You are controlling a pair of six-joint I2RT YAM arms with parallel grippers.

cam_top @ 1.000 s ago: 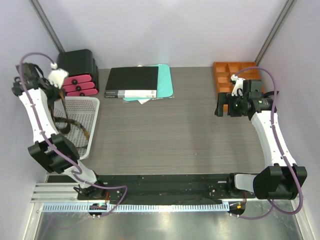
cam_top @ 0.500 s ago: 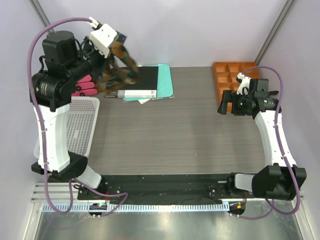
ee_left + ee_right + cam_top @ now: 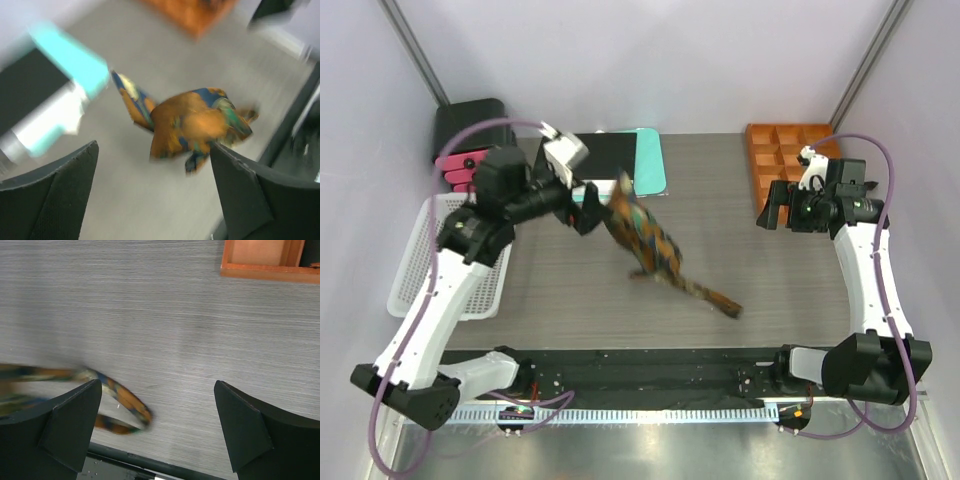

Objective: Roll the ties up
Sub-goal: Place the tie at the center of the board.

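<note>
One tie (image 3: pixel 655 250), orange-gold with dark blue and green, is bunched at mid-table, and its narrow end trails toward the front right (image 3: pixel 725 305). It is blurred by motion, so I cannot tell whether it lies flat. My left gripper (image 3: pixel 588 208) is open just left of the tie and apart from it. In the left wrist view the tie (image 3: pixel 192 122) sits beyond the spread fingers of the left gripper (image 3: pixel 154 162). My right gripper (image 3: pixel 770 208) is open over the table's right side. In its own view the right gripper (image 3: pixel 157 390) holds nothing, and a loop of the tie (image 3: pixel 122 402) shows at lower left.
A white mesh basket (image 3: pixel 405 285) stands at the left edge. At the back lie a black binder (image 3: pixel 605 160) on a teal folder (image 3: pixel 650 165). A black-and-pink box (image 3: pixel 470 140) stands in the back left corner. An orange compartment tray (image 3: pixel 785 150) sits at back right.
My left arm lifted the tie out of the basket, swung it up and over the table, then opened its jaws and let it go. The right arm has hardly moved.
</note>
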